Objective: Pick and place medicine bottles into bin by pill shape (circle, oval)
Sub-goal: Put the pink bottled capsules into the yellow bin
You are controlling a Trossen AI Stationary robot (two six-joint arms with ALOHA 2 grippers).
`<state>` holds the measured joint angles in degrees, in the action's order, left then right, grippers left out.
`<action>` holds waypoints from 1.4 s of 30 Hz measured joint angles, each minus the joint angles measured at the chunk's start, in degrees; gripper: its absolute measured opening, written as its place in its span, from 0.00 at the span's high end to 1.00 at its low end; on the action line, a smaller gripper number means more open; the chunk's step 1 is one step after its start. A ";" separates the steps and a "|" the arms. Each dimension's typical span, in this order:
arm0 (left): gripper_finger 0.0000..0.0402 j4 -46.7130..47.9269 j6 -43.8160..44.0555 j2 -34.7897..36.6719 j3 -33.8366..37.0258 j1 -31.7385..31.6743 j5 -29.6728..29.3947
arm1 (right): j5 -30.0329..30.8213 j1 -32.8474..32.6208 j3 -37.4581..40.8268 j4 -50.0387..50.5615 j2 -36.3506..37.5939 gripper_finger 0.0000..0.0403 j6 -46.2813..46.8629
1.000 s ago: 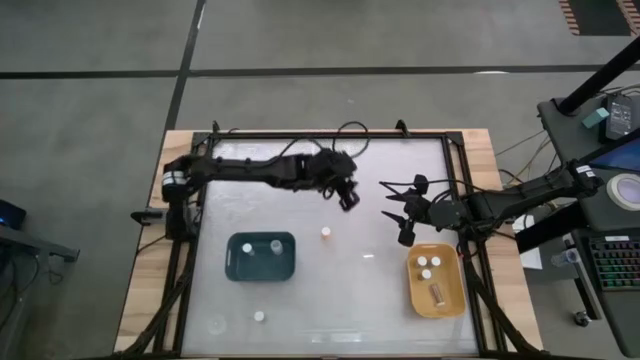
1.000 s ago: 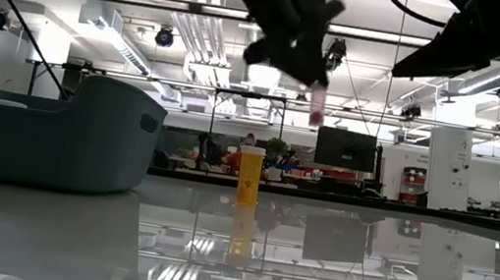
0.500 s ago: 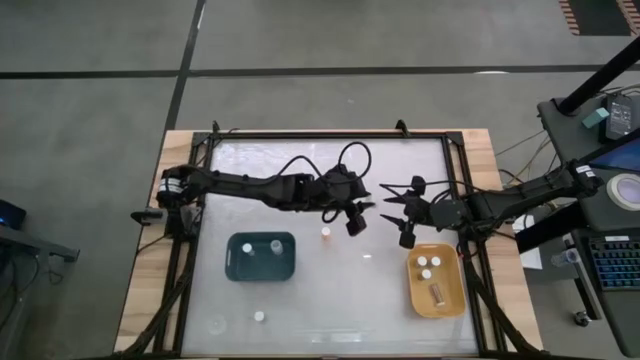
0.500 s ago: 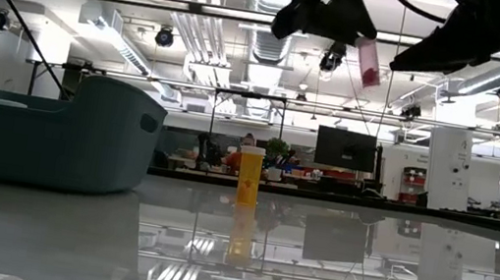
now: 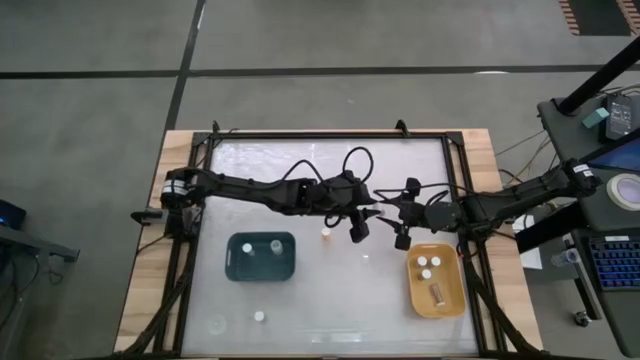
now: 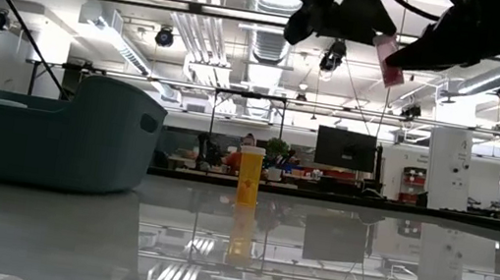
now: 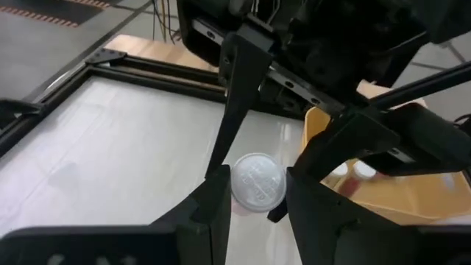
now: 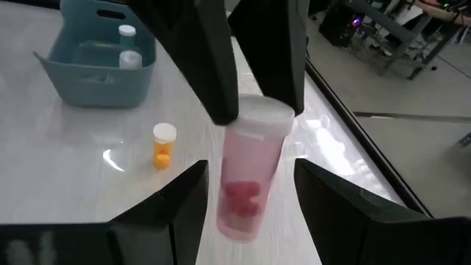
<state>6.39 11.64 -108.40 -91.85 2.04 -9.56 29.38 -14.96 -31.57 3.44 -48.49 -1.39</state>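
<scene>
Pink bottle [image 8: 250, 173] | white cap, no readable label | left gripper [image 5: 356, 226] jaws clamp it

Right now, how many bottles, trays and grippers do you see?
Bottles: 9 (2 in teal tray, 4 in yellow tray, 2 on table, 1 pink bottle in left gripper).
Trays: 2
Grippers: 2 (left and right gripper).
Total: 13
</scene>
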 joint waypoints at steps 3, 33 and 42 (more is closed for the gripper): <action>0.76 -0.26 -0.02 -0.02 0.00 0.00 0.00 | 0.04 0.00 0.00 0.05 0.04 0.52 -0.10; 0.43 7.88 -6.48 5.17 0.00 0.43 0.09 | 0.14 0.00 0.00 0.13 0.04 0.76 2.94; 0.43 14.12 -12.29 11.50 4.75 5.05 -1.42 | -5.27 -0.35 -3.81 3.42 -0.13 0.76 16.40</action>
<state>20.51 -0.65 -96.90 -87.10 7.10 -10.98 24.11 -15.31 -35.38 6.86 -48.62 15.01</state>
